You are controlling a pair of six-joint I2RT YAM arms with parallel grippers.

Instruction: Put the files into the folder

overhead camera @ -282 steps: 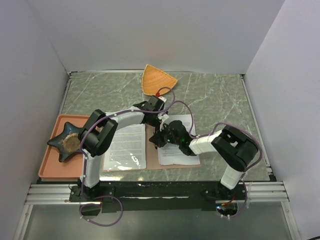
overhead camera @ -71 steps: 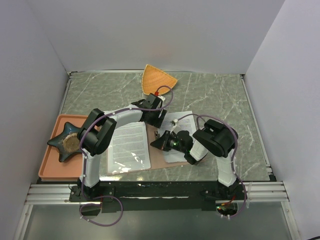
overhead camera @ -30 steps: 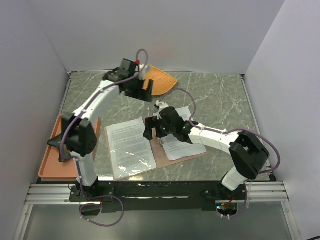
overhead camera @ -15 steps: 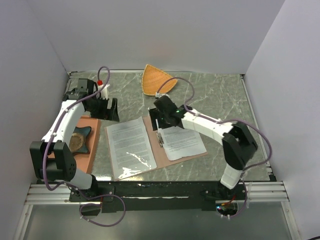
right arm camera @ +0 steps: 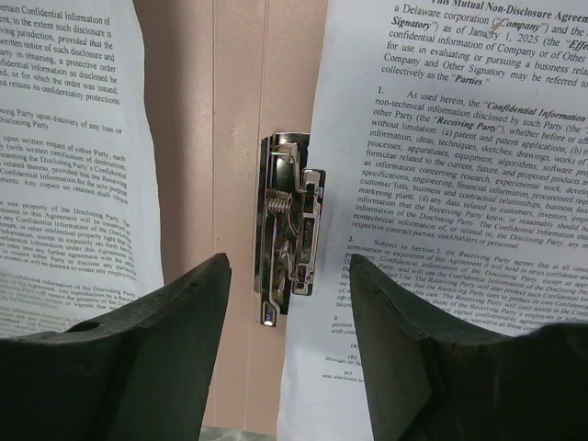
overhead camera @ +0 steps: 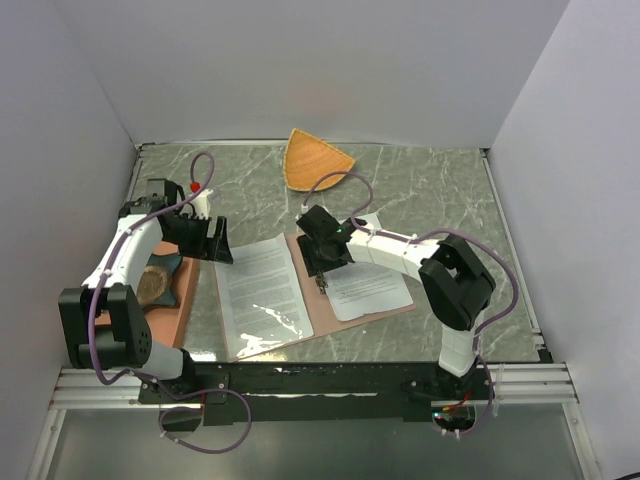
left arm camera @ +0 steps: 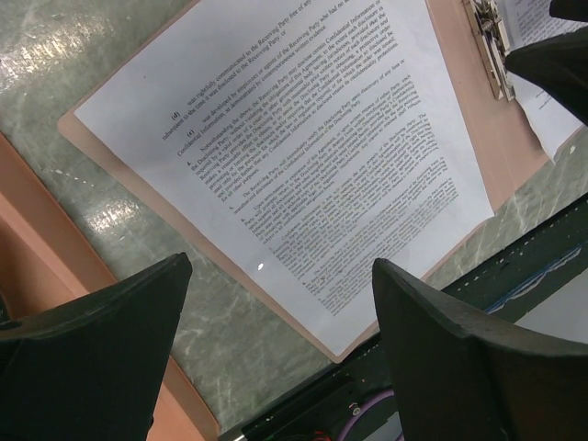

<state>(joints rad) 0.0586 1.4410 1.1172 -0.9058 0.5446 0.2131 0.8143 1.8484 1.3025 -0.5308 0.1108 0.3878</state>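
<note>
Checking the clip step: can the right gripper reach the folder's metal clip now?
Probably yes: the right gripper hangs open directly over the clip, nothing between; the files lie either side.

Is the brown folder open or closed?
Open. The folder lies spread flat, its metal clip showing between the files.

In the top view the left arm (overhead camera: 125, 250) covers much of the salmon tray (overhead camera: 186, 300) and part of the star-shaped dish (overhead camera: 158, 280), and the print on the files (overhead camera: 258, 290) is too small to read. The right wrist view cuts both sheets off at its edges. The left wrist view crops the folder (left arm camera: 464, 119) at its right side.
</note>
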